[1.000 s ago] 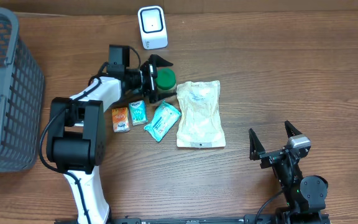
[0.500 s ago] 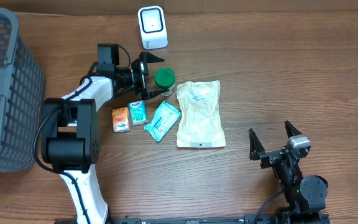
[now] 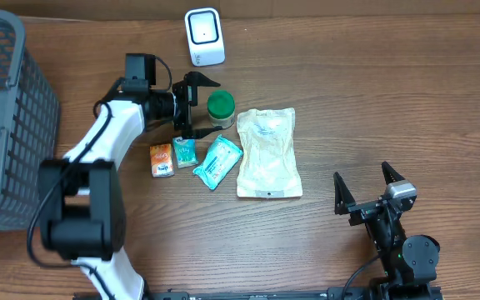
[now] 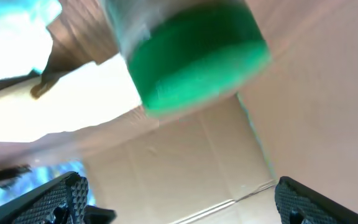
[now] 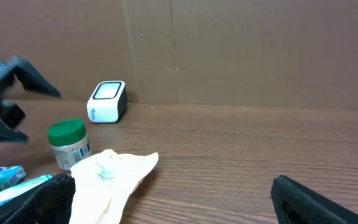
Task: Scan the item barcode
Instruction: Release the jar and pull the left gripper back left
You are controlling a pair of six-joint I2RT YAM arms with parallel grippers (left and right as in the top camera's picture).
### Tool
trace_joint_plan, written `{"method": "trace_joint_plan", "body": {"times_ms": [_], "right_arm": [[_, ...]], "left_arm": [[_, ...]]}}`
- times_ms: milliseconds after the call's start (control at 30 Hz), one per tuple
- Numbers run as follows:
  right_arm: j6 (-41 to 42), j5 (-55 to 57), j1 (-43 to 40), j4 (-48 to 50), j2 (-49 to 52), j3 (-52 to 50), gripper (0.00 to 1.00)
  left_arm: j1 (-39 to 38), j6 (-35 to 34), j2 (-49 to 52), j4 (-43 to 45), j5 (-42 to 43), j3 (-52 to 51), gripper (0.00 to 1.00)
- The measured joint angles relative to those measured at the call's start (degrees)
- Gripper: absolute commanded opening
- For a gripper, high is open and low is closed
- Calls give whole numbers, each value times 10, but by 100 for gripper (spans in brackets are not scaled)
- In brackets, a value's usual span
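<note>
**A:** Marks what as the item to scan?

**B:** Marks the green-lidded jar (image 3: 221,106), upright on the surface (image 3: 373,92). Stands left of middle, nearer the far edge than the near one, with the white scanner (image 3: 204,36) beyond it by the far edge.

**A:** And around the jar?

**B:** Shows a white pouch (image 3: 267,152) lying flat just to its right. Toward the near edge, lines up a large teal packet (image 3: 218,162), a small teal packet (image 3: 184,151) and an orange packet (image 3: 162,159). Places a grey basket (image 3: 7,117) at the left edge.

**A:** State of the left hand?

**B:** Shows the left hand (image 3: 203,107) turned on its side just beside the jar, opening toward it. Fingers spread as wide as they go, gripping nothing. Cannot tell from overhead whether a tip touches the jar. From the left wrist view, gives only a blurred green lid up close, with both fingertips (image 4: 61,193) at the lower corners, apart from it.

**A:** And the right hand?

**B:** Shows the right hand (image 3: 365,185) by the near edge, toward the right corner, well apart from every item. Fingers likewise spread wide and empty.
</note>
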Motion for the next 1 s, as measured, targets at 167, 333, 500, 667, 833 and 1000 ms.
{"method": "trace_joint_plan", "body": {"times_ms": [167, 333, 500, 667, 833, 1000], "right_arm": [[0, 0, 0, 0, 0, 0, 100], [0, 0, 0, 0, 0, 0, 100], [0, 0, 0, 0, 0, 0, 100], [0, 0, 0, 0, 0, 0, 99], [0, 0, 0, 0, 0, 0, 99], [0, 0, 0, 0, 0, 0, 99]], "left_arm": [[0, 122, -85, -42, -58, 0, 100], [0, 328, -172, -66, -138, 0, 100], [0, 579, -246, -130, -217, 2, 100], [0, 756, -277, -225, -352, 2, 99], [0, 823, -277, -288, -504, 2, 100], [0, 887, -277, -287, -557, 2, 99]]}}
